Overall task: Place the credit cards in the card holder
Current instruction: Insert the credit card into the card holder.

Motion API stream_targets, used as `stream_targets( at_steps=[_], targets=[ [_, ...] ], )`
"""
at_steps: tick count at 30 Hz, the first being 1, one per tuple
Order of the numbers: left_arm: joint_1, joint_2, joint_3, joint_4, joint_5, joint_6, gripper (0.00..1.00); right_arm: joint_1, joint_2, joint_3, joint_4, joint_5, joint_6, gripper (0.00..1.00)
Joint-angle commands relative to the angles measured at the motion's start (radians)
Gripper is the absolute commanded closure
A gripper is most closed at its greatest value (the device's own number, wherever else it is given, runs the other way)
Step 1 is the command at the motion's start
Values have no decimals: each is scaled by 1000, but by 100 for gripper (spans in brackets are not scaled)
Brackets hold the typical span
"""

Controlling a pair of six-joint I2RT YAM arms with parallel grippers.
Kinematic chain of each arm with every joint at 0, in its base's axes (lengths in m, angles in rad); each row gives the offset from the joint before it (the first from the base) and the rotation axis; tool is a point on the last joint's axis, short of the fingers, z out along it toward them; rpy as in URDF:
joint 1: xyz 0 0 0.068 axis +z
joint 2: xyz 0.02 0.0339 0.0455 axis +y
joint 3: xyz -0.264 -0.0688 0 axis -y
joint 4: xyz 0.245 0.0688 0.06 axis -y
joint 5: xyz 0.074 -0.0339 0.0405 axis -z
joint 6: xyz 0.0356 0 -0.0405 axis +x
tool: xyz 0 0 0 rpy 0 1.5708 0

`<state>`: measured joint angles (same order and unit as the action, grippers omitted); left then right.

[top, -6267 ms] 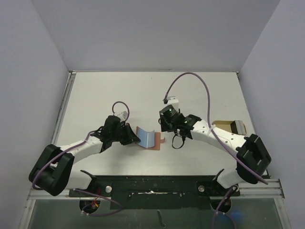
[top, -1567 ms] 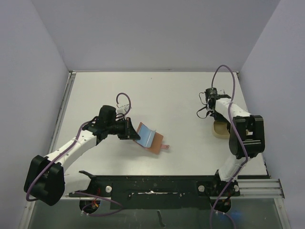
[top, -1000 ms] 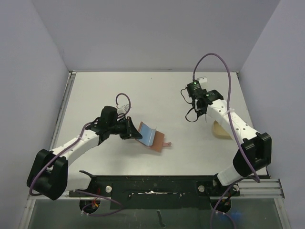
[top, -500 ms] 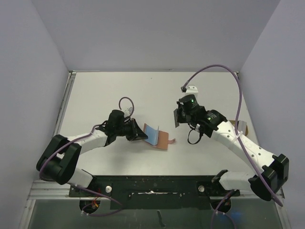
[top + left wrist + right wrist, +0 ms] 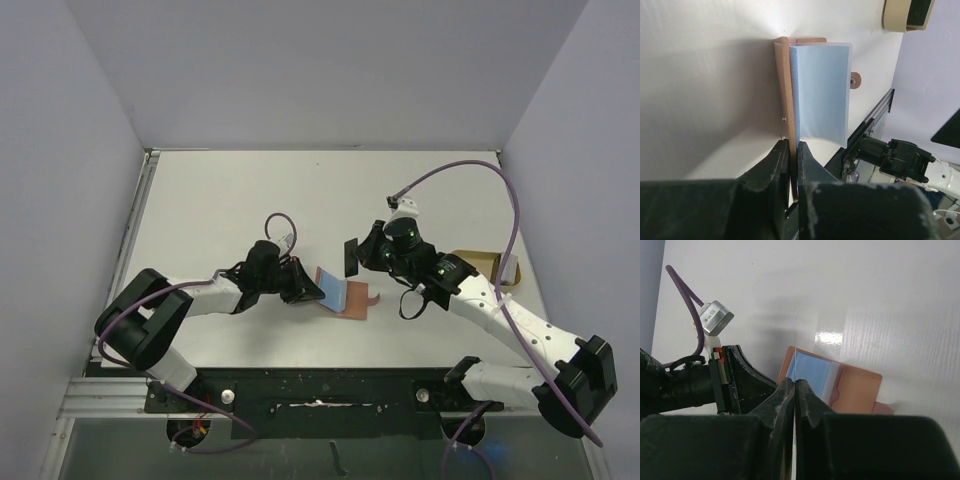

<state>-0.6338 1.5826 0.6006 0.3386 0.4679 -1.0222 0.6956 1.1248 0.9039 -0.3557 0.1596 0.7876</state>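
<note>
The reddish-brown card holder lies open at the table's middle, with a blue, clear-edged sleeve inside. My left gripper is shut on the holder's left flap, and the blue sleeve and snap tab show beyond it. My right gripper is shut on a card, held on edge just above the holder's far left part. In the right wrist view that card is a thin line over the holder.
A tan oval tray sits at the right, behind the right forearm, with something dark in it. The arms' black base rail runs along the near edge. Grey walls close in the table.
My right arm has swung from the tray at the right over to the card holder, carrying a card. My left gripper has moved the holder a little to the right.
</note>
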Motion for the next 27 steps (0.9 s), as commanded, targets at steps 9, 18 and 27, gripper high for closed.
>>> stream_targets(
  at_steps=[9,18,27],
  targets=[
    [-23,-12,-35,111,-61,-38,100,15,52,-27,109,-16,81,100],
    [-29,-5,-40,129,-71,-44,100,23,103,-100,188,-49,133,100],
    [-29,5,-30,124,-67,-47,100,33,169,-170,181,-25,145,100]
  ],
)
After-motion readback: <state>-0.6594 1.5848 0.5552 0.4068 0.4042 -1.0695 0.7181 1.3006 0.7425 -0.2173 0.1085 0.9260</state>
